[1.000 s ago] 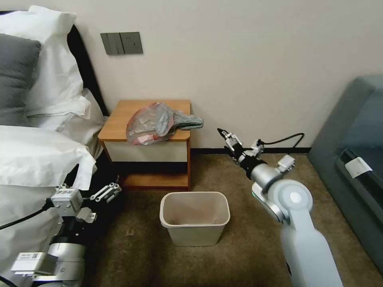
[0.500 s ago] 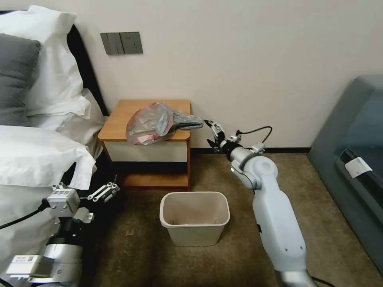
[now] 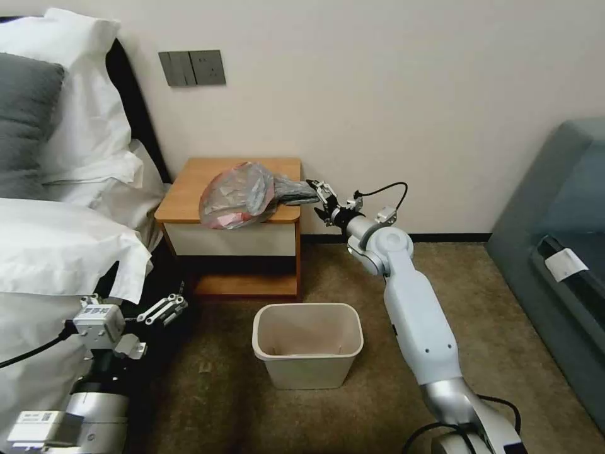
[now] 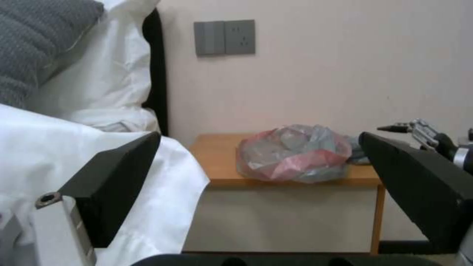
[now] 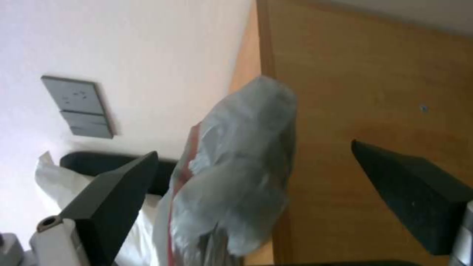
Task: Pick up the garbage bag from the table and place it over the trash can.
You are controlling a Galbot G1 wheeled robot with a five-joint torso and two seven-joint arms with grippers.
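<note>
The garbage bag (image 3: 242, 194), crumpled grey plastic with a pinkish-red rim, lies on the wooden top of the table (image 3: 189, 195), its twisted end hanging past the right edge. My right gripper (image 3: 319, 200) is open right at that twisted end; in the right wrist view the garbage bag (image 5: 236, 173) sits between the two spread fingers (image 5: 118, 199). On the carpet in front of the table stands the cream trash can (image 3: 308, 343). My left gripper (image 3: 165, 307) hangs open low at the left beside the bed; its wrist view shows the garbage bag (image 4: 293, 153) and table (image 4: 217, 162) farther off.
A bed with white linen (image 3: 57, 252) and pillows lies along the left. A dark grey sofa (image 3: 554, 252) stands at the right. Wall switches (image 3: 192, 67) are above the table. Brown carpet (image 3: 378, 403) surrounds the trash can.
My right arm has stretched forward and left, bringing its open gripper from right of the table to the bag's twisted end. The left arm has barely shifted.
</note>
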